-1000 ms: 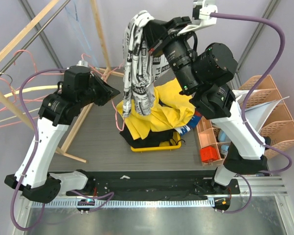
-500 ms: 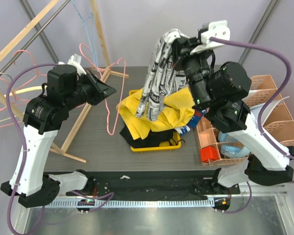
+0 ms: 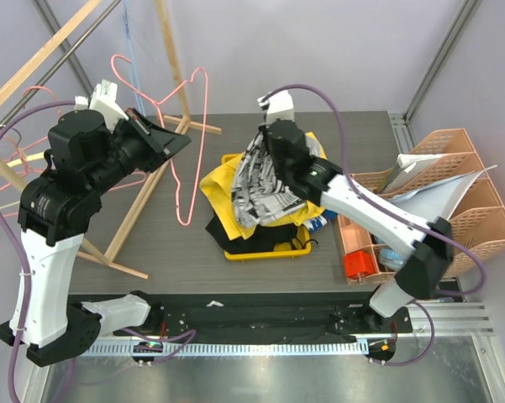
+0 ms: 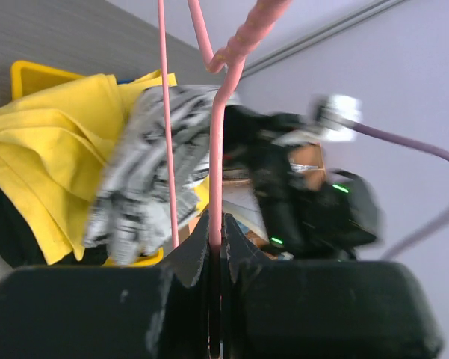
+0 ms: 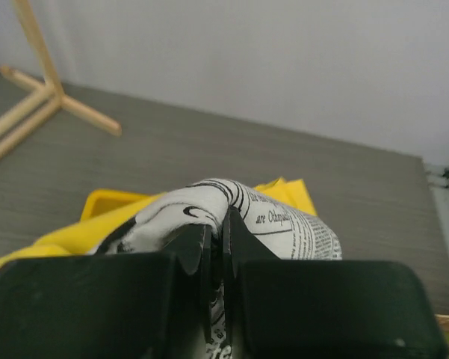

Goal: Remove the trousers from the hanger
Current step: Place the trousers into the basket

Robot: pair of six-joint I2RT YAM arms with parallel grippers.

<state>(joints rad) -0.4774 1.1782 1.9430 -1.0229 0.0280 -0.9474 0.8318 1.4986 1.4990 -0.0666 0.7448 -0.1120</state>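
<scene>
The trousers point(image 3: 265, 180), white with black newsprint, hang bunched from my right gripper point(image 3: 267, 155), which is shut on their top fold point(image 5: 284, 217) just above the yellow bin point(image 3: 298, 248). Their lower end rests on the yellow garment point(image 3: 223, 189) piled there. The pink wire hanger point(image 3: 185, 168) is bare and held in the air left of the trousers, apart from them. My left gripper point(image 3: 181, 142) is shut on its wire point(image 4: 215, 217). In the left wrist view the trousers point(image 4: 146, 179) sit behind the hanger, blurred.
A wooden rack point(image 3: 143, 197) stands at the left with more pink hangers point(image 3: 34, 92) and a blue one point(image 3: 126, 34). A black garment point(image 3: 260, 239) lies under the yellow one in the bin. Orange organisers point(image 3: 454, 201) with papers fill the right edge.
My right gripper has come down from high up with the trousers onto the bin's pile. My left gripper has carried the hanger up and to the left, clear of the trousers.
</scene>
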